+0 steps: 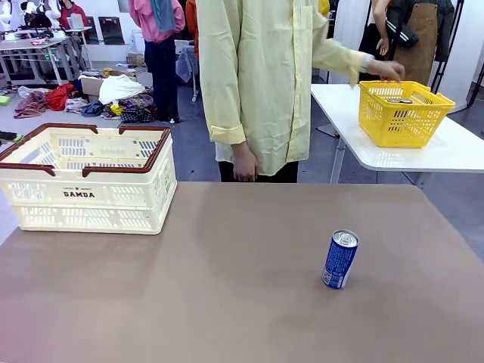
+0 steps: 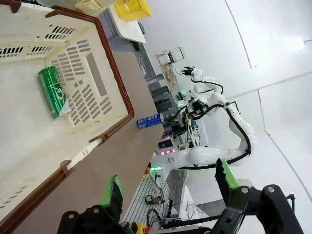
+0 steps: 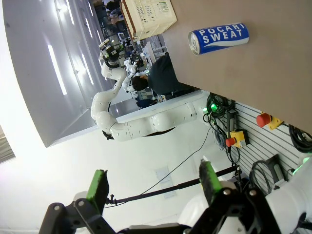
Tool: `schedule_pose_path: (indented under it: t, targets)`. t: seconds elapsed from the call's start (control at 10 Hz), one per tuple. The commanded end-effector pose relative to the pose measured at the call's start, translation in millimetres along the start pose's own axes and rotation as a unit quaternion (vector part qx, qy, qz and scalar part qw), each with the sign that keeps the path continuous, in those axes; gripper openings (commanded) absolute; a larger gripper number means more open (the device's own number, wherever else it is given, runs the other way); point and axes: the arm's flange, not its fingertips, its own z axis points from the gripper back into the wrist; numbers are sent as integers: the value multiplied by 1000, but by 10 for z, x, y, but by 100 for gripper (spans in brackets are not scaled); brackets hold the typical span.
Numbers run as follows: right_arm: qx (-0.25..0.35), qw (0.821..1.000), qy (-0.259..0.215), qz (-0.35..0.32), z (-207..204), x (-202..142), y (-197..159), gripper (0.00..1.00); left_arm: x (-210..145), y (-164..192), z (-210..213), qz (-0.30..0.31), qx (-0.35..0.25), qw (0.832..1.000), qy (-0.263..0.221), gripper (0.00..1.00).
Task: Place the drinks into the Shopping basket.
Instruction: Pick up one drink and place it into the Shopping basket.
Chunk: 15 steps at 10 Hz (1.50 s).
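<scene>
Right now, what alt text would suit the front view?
A blue can stands upright on a brown table, toward the right. A cream basket with a brown rim sits at far left; behind the table a person in a yellow shirt reaches a hand to a yellow basket on a white side table.

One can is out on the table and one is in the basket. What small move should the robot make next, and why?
Probably lower the right gripper, open and empty, toward the blue Pocari Sweat can. That can stands upright on the right side of the table, outside the Shopping basket, while the green can already lies inside it.
</scene>
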Motion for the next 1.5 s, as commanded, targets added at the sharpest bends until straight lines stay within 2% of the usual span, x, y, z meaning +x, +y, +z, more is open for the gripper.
schedule_pose_path:
  t: [0.0, 0.8, 0.9, 1.1, 1.2, 1.3, 1.4]
  targets:
    - [2, 1000, 3, -7, 6, -20, 42, 100, -17, -15, 0, 1, 3, 1000, 0, 100]
    - [0, 1000, 0, 0, 0, 0, 0, 100, -17, -15, 0, 1, 3, 1000, 0, 100]
    - [-77, 997, -28, -9, -116, -329, 238, 100, -17, -15, 0, 1, 3, 1000, 0, 100]
    - [-216, 974, 62, 36, -995, -335, 702, 100, -17, -15, 0, 1, 3, 1000, 0, 100]
    - [-271, 958, 83, 34, -1431, -230, 814, 100, -17, -15, 0, 1, 3, 1000, 0, 100]
    - [-301, 948, 97, 25, -1627, -118, 855, 100, -17, -15, 0, 1, 3, 1000, 0, 100]
    - [-276, 959, 57, 13, -1397, -92, 826, 100, -17, -15, 0, 1, 3, 1000, 0, 100]
